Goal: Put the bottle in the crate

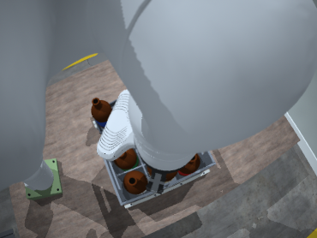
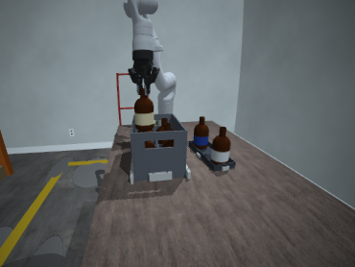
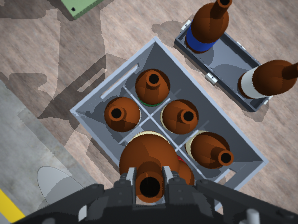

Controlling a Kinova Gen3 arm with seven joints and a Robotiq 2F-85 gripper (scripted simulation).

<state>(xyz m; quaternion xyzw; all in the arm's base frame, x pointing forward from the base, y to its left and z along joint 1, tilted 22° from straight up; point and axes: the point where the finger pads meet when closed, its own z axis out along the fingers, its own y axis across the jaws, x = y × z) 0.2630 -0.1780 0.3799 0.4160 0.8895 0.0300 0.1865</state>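
Observation:
My gripper (image 3: 149, 176) is shut on the neck of a brown bottle with a cream label (image 2: 143, 113). The bottle hangs upright, its base just inside the top of the grey crate (image 2: 158, 149) at the middle of the left side. In the wrist view the held bottle (image 3: 148, 162) covers the slot beneath it. Several other brown bottles stand in the crate (image 3: 165, 135). The dark tray (image 2: 209, 156) right of the crate holds a blue-labelled bottle (image 2: 201, 133) and a white-labelled bottle (image 2: 221, 145). In the top view the arm hides most of the crate.
A green base plate (image 1: 44, 180) lies on the table left of the crate. The table's edge runs near the crate's left side, with grey floor and a yellow line (image 2: 31, 211) beyond. A red frame (image 2: 124, 98) stands behind the crate.

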